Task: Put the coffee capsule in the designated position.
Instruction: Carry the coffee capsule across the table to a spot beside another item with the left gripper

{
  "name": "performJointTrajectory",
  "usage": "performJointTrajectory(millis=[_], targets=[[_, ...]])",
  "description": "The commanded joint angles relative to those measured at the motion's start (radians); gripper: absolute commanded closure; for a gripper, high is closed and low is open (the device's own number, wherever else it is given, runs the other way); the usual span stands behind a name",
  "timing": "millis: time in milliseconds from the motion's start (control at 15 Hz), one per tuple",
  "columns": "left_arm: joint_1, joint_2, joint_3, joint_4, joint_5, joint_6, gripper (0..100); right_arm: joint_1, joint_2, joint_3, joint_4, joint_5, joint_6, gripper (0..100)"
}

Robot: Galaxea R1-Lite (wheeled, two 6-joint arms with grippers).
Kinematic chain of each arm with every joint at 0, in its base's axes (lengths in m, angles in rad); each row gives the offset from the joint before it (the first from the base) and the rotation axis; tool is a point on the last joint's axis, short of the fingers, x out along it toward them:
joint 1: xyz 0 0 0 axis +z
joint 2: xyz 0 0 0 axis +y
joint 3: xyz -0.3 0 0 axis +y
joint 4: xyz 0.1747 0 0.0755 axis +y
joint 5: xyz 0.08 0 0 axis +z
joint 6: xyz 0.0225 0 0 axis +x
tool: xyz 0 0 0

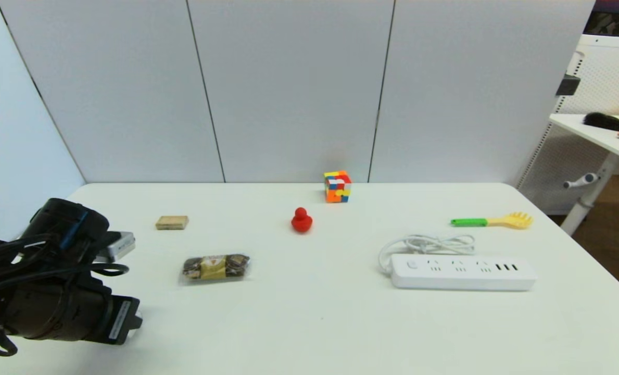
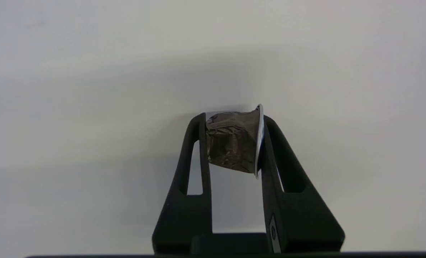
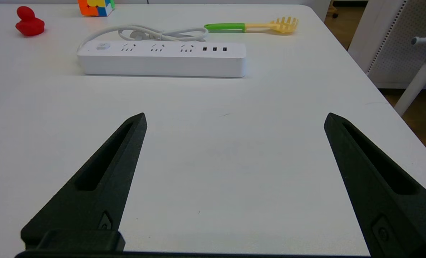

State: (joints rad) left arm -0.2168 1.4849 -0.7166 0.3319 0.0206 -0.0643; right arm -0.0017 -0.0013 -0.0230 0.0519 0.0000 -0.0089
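The coffee capsule, dark and crinkled with a thin silver rim, is pinched sideways between my left gripper's two black fingers, just over the bare white tabletop. In the head view the left arm hangs over the table's front left corner, and its fingers and the capsule are hidden under it. No mark on the table shows the designated position. My right gripper is open and empty low over the table's front right, out of the head view.
A clear-wrapped chocolate pack lies just right of the left arm, with a tan block behind it. Farther off are a red duck, a colour cube, a white power strip and a green-yellow fork.
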Motion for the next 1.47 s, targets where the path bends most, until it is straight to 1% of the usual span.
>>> performJointTrajectory(millis=[67, 400, 533, 600, 667, 800, 1200, 1467], targets=[[-0.092, -0.023, -0.103, 0.001, 0.001, 0.000, 100, 0.000, 0.001, 0.000, 0.000, 0.000, 0.000, 0], [-0.320, 0.060, -0.291, -0.001, -0.004, 0.000, 100, 0.000, 0.001, 0.000, 0.000, 0.000, 0.000, 0], [-0.412, 0.152, -0.356, -0.060, -0.027, 0.000, 100, 0.000, 0.001, 0.000, 0.000, 0.000, 0.000, 0], [-0.443, 0.196, -0.371, -0.102, -0.061, 0.001, 100, 0.000, 0.001, 0.000, 0.000, 0.000, 0.000, 0], [-0.470, 0.249, -0.400, -0.142, -0.114, 0.003, 100, 0.000, 0.001, 0.000, 0.000, 0.000, 0.000, 0], [-0.527, 0.344, -0.500, -0.171, -0.206, 0.000, 100, 0.000, 0.001, 0.000, 0.000, 0.000, 0.000, 0], [-0.696, 0.589, -0.801, -0.175, -0.214, -0.002, 100, 0.000, 0.001, 0.000, -0.001, 0.000, 0.000, 0], [-0.759, 0.710, -0.936, -0.215, -0.214, -0.002, 100, 0.000, 0.001, 0.000, 0.000, 0.000, 0.000, 0]])
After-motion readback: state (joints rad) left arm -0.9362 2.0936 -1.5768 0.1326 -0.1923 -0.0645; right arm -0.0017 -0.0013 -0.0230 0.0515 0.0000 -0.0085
